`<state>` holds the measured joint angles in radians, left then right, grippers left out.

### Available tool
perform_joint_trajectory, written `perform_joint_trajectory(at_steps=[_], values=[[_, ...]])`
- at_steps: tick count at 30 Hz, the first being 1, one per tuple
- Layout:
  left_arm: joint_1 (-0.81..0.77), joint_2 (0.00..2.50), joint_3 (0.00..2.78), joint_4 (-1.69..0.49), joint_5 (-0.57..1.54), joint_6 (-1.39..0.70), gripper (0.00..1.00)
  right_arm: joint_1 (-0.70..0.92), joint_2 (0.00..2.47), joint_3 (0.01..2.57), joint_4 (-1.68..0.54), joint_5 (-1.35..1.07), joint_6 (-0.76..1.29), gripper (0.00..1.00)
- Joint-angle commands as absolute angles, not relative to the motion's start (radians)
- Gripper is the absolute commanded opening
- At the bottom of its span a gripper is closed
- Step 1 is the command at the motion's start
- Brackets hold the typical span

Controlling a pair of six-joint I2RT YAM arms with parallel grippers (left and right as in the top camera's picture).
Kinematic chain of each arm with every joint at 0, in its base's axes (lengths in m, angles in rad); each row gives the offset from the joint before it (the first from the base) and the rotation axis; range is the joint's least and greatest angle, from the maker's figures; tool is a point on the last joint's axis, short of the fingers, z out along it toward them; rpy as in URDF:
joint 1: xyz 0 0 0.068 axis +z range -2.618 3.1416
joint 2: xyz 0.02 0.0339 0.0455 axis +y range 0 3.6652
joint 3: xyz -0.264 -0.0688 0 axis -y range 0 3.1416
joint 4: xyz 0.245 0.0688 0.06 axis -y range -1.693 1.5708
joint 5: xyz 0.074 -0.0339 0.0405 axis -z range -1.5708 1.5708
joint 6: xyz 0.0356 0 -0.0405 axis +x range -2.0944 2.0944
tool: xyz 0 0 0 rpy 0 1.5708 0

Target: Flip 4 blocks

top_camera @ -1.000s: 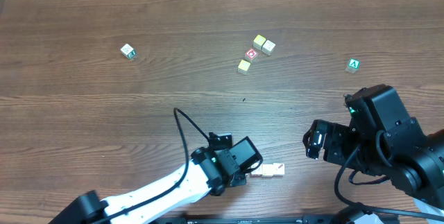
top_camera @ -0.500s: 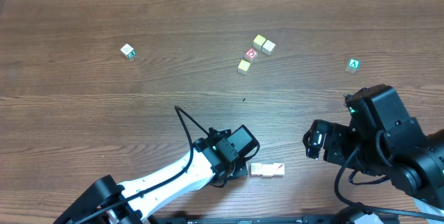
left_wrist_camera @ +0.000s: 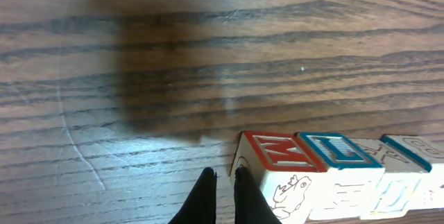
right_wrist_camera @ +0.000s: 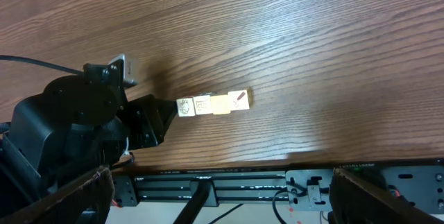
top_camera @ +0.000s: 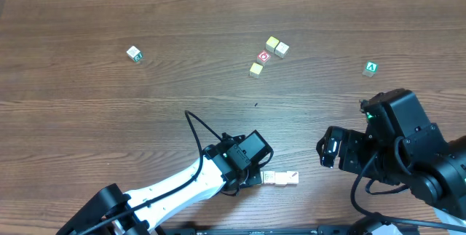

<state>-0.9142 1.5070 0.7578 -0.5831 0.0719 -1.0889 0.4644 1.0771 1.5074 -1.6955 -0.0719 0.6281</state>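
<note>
While blocks (top_camera: 280,177) line the brown wood-grain table (top_camera: 109,133) | left hand (left_wrist_camera: 223,179) pinched shut | right hand (top_camera: 326,150) wide

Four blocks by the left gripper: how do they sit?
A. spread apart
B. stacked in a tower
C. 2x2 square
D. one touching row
D: the blocks lie side by side in a single line, with the shut left gripper at one end of it.
</note>
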Motion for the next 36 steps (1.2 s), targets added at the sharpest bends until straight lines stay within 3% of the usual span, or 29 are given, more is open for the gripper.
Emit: perform_joint_trajectory(at_steps=[1,16,26,31,32,34,36], values=[[-0.910,1.517,0.751,-0.572,0.076,-1.065,0.04,0.463,1.067,1.533,-1.694,-0.074,0.621,1.00],[-0.847,1.513,0.751,-0.681,0.041,-1.054,0.04,0.463,1.072,1.526,-1.693,-0.062,0.628,1.00],[-0.813,1.418,0.751,-0.738,0.079,-0.806,0.05,0.463,1.077,1.307,-1.597,0.006,0.731,1.00],[-0.813,1.418,0.751,-0.765,0.097,-0.743,0.05,0.463,1.077,1.154,-1.536,-0.028,0.772,0.75],[-0.814,1.418,0.751,-0.766,0.099,-0.736,0.05,0.463,1.077,1.127,-1.522,-0.044,0.772,0.68],[-0.813,1.418,0.751,-0.770,0.098,-0.735,0.05,0.463,1.077,1.073,-1.499,-0.064,0.792,0.40],[-0.813,1.418,0.751,-0.772,0.098,-0.732,0.04,0.463,1.077,1.022,-1.471,-0.086,0.802,0.23]])
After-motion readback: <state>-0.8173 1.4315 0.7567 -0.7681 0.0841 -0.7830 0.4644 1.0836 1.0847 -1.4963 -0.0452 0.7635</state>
